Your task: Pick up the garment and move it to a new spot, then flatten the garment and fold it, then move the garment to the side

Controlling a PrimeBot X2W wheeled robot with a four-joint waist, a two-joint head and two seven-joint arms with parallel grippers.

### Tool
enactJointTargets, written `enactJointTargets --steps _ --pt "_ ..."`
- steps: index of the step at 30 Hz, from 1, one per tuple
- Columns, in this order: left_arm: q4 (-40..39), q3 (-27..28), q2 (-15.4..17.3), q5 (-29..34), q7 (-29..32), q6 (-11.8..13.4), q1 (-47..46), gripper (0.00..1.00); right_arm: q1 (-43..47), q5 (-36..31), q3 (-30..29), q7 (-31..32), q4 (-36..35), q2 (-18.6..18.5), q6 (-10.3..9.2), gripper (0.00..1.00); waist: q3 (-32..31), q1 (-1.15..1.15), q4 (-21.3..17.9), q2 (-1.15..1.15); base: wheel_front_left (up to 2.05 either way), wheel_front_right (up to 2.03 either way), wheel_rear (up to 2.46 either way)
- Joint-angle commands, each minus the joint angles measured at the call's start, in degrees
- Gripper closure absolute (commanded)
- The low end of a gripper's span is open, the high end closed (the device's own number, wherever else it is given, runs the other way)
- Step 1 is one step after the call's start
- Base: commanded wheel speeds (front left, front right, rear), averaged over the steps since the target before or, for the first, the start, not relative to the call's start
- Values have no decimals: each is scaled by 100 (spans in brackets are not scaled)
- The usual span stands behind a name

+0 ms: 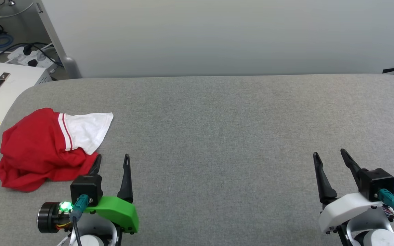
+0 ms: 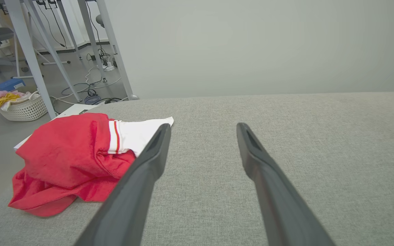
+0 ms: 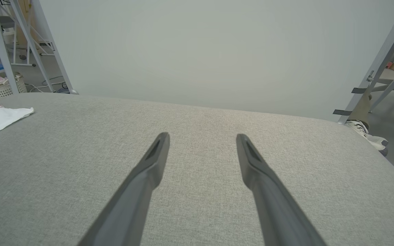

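Light is bright, even and diffuse, apparently from overhead, with no glare on the grey table [image 1: 217, 136] or the pale wall panel [image 1: 217, 34]. Shadows are faint and soft: a thin dark edge under the garment [image 1: 43, 147]. The head view is sharp throughout. Both wrist views stretch toward their edges, where the white frame legs [image 2: 29, 58] lean and bow, and far clutter softens.
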Motion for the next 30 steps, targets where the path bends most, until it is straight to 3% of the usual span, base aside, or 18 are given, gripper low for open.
enactJointTargets --steps 1,30 --pt "29 -8 -5 -28 -58 18 25 0 65 58 -10 -67 17 -1 -1 0 1 0 3 0 0 0 0" --pt "7 -114 -11 -200 -402 -30 109 0 159 237 25 -407 -149 -1 -2 0 55 0 54 0 0 0 0"
